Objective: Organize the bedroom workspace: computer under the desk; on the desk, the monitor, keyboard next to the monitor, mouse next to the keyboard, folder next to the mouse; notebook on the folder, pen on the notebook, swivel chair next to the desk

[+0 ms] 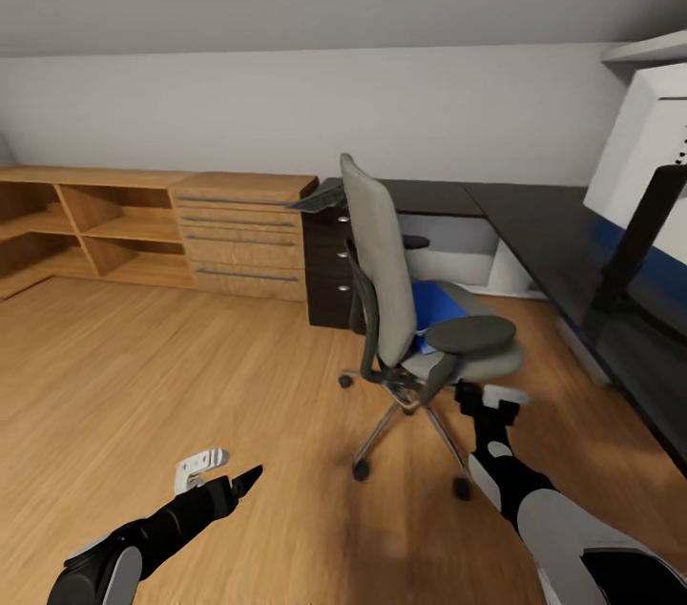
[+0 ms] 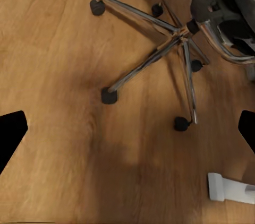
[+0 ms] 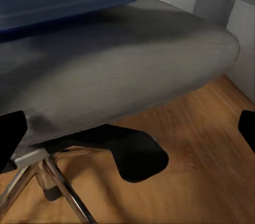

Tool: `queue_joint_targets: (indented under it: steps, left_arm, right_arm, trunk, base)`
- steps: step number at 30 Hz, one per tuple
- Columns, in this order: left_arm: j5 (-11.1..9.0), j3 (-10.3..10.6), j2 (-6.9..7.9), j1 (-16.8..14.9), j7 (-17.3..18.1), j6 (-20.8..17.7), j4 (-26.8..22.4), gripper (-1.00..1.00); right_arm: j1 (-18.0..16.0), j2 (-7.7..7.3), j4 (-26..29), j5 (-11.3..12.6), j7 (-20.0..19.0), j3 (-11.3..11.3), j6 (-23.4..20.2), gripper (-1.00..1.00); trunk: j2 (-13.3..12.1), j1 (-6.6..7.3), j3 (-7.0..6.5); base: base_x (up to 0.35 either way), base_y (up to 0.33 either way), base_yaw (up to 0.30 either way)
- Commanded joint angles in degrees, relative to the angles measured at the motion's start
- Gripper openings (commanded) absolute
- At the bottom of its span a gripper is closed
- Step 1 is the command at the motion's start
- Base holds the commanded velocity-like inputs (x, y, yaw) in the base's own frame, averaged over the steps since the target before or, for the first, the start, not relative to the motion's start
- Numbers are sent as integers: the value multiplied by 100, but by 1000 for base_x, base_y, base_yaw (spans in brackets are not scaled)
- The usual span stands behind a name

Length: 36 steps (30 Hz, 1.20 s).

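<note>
You are on the folder step: the blue folder point(image 1: 439, 307) lies on the seat of the swivel chair point(image 1: 382, 271), which stands on the wood floor just beside the black bench point(image 1: 563, 242). Your right end effector point(image 1: 489, 395) sits low by the seat's front edge with its fingers spread wide and nothing in them, while the left end effector point(image 1: 229, 476) hangs open and empty over the floor. Next, I judge, you need to raise the right one above seat level and reach in over the folder.
</note>
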<state>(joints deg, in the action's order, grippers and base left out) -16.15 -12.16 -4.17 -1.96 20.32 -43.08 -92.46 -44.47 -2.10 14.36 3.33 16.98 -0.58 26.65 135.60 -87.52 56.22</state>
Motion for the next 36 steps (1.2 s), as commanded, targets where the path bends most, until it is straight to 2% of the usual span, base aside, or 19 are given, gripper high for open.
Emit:
queue_joint_targets:
  steps: [1,7,29,36]
  left_arm:
    - [-11,-14,-8,-6,24,-43,0,100]
    - [-11,-14,-7,-6,24,-43,7,100]
    - [6,-5,-13,-6,16,-11,140,100]
    - [0,-5,-13,-6,16,-9,140,100]
  right_arm:
    - [-2,-1,-4,19,-11,-38,16,100]
    - [-1,41,-4,19,-11,-31,16,100]
    - [-3,52,-4,22,-2,-26,16,100]
    - [-4,43,-4,36,-2,-13,16,100]
  trunk:
    - [2,2,5]
    - [2,2,5]
    - [2,2,5]
    - [2,2,5]
  base:
    - [-82,154,278]
    - [-65,123,278]
    - [-2,3,278]
    - [0,0,84]
